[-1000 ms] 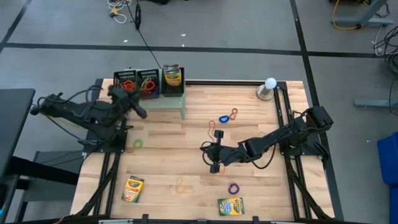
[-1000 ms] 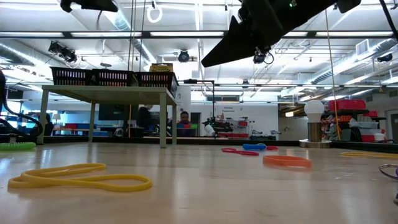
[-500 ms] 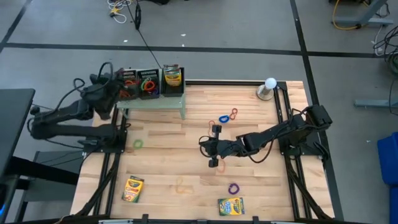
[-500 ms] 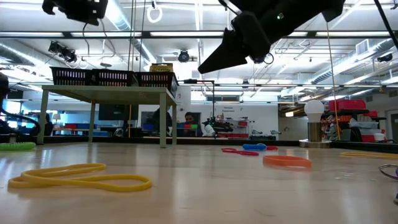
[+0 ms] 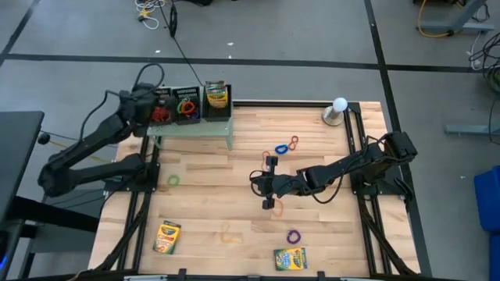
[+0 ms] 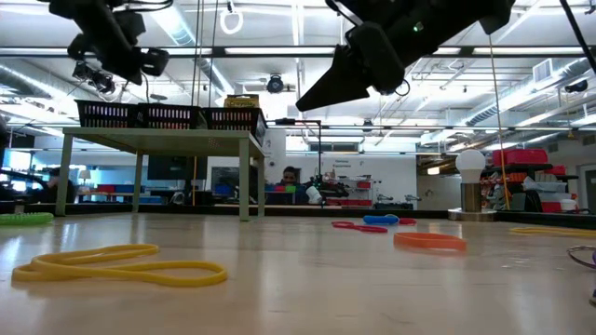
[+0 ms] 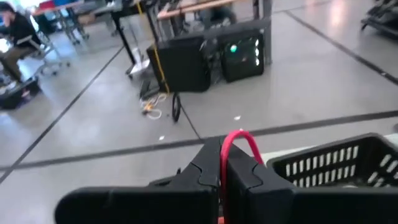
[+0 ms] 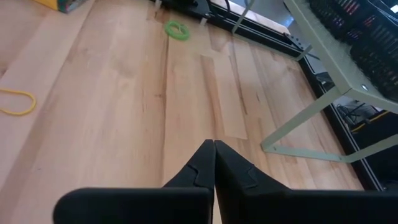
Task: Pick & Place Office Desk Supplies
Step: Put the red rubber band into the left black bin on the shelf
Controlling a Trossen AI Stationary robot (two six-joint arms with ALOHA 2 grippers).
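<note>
My left gripper (image 5: 148,104) (image 7: 222,165) is raised beside the leftmost of three black mesh trays (image 5: 160,102) (image 7: 339,163), shut on a red rubber band (image 7: 239,140). The trays stand on the pale green stand (image 5: 194,125); two hold rubber bands, and the right one holds a crayon box (image 5: 216,96). My right gripper (image 5: 269,184) (image 8: 214,149) hovers shut and empty above the table's middle. Loose bands lie on the wood: blue (image 5: 281,148), orange (image 5: 294,142), green (image 5: 173,180), purple (image 5: 293,235), yellow (image 5: 227,232). Two crayon boxes (image 5: 167,237) (image 5: 289,258) lie near the near edge. My left gripper pinches the red rubber band between its two shut fingers. A loop of the band (image 7: 244,138) arches out past the fingertips, lifted clear of the table. The rest of the band is hidden between the fingers.
A white globe on a grey base (image 5: 337,111) stands at the far right corner. Black frame rails run along the table's left and right edges. Bare wood lies between the stand and the near crayon boxes. People sit in the room beyond the table.
My left arm has swung from the table's left side toward the far edge and now stands at the leftmost tray, still shut on the red band. My right gripper has shifted slightly toward the far edge and then kept still.
</note>
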